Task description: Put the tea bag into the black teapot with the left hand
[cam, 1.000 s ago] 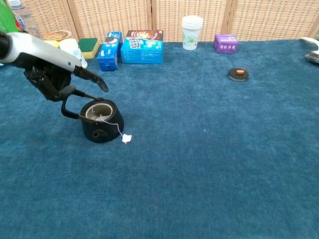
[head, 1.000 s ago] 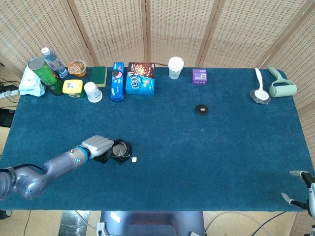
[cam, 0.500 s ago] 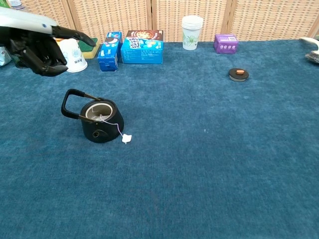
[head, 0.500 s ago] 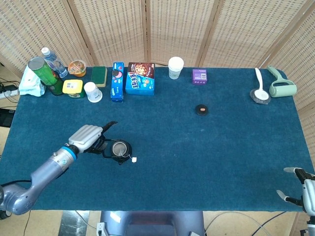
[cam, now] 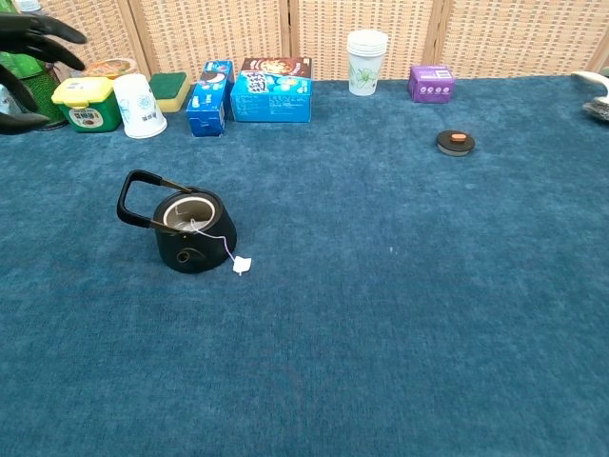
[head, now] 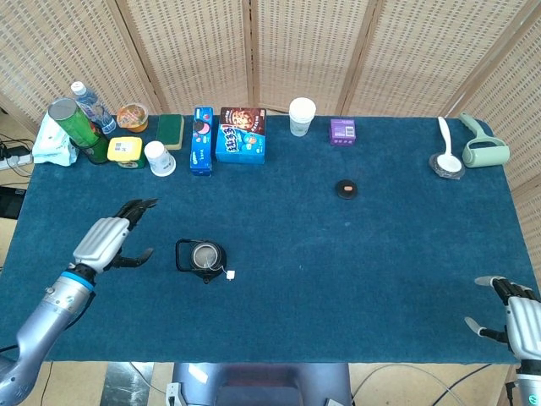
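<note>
Left hand (head: pixel 108 241) released, fingers spread, holding nothing — black teapot (head: pixel 204 258) sits well to its right, apart. Tea bag's string runs from the pot's mouth, tag (cam: pixel 242 266) on cloth beside it. Right hand (head: pixel 517 317) open too.

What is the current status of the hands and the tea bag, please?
Left hand open, clear of black teapot. Right hand open, idle. Tea bag string runs into the pot, tag on cloth. Nothing obstructing.

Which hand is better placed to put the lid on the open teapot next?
Probably the right hand: the lid lies on the right half of the table, nearer that side. The left hand is open beside the black teapot, whose tea bag tag hangs outside.
</note>
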Robot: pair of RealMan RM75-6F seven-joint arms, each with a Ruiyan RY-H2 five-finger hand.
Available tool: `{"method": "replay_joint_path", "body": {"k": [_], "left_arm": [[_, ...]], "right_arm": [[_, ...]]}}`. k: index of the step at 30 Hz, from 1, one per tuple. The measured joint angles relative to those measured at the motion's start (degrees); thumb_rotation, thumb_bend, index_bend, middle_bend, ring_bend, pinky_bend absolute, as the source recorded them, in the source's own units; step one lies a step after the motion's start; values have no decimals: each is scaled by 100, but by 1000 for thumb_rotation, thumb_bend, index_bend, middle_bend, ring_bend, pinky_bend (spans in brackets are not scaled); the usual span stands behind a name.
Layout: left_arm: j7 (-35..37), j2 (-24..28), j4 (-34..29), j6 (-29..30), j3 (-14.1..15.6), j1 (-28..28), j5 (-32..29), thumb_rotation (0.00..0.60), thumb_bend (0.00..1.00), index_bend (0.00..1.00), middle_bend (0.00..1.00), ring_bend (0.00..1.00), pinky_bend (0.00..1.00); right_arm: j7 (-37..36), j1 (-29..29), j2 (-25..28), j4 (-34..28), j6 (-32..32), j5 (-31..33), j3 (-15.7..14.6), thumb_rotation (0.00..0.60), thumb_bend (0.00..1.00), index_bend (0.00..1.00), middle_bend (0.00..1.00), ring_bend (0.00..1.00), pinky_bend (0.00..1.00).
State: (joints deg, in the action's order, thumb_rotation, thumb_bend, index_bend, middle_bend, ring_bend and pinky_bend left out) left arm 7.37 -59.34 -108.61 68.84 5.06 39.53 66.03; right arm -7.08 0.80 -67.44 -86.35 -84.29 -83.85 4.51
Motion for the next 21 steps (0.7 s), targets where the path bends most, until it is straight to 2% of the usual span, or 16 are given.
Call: {"method": "replay_joint_path", "body": {"k": [13,21], "left_arm": [[64,84,136,1275,42,-1452,488,600,405,0,112,47,272],[66,156,196,1675,182,-2211,788,600,407,0,112,47,272]], "right_arm": [[602,-328,82,-345,88,-186,91,600,97,311,289,275,203],[961,-526,139,-662,216,-263,103,600,100,311,289,275,202]]}}
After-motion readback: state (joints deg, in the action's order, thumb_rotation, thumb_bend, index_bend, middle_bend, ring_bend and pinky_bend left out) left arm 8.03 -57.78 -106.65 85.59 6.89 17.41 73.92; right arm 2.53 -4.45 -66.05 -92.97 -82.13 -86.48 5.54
